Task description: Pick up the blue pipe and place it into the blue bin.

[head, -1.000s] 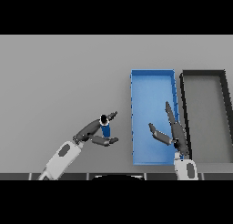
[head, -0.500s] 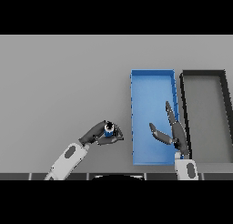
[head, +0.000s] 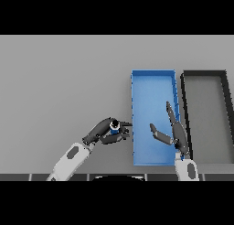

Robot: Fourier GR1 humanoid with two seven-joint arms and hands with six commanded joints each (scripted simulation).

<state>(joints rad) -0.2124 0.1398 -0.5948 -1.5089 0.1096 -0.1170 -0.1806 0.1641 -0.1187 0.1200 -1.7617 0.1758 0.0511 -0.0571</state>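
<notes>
Carry step: left hand (head: 103,131), fingers curled round the pipe (head: 114,125), is just beside the bin (head: 153,82). Next: cross the rim, let go. Right hand (head: 176,132) over the bin, fingers spread.

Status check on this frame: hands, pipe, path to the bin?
Left hand shut on blue pipe, just left of blue bin. Right hand open over bin, in the drop zone. Dark bin beside it.
</notes>
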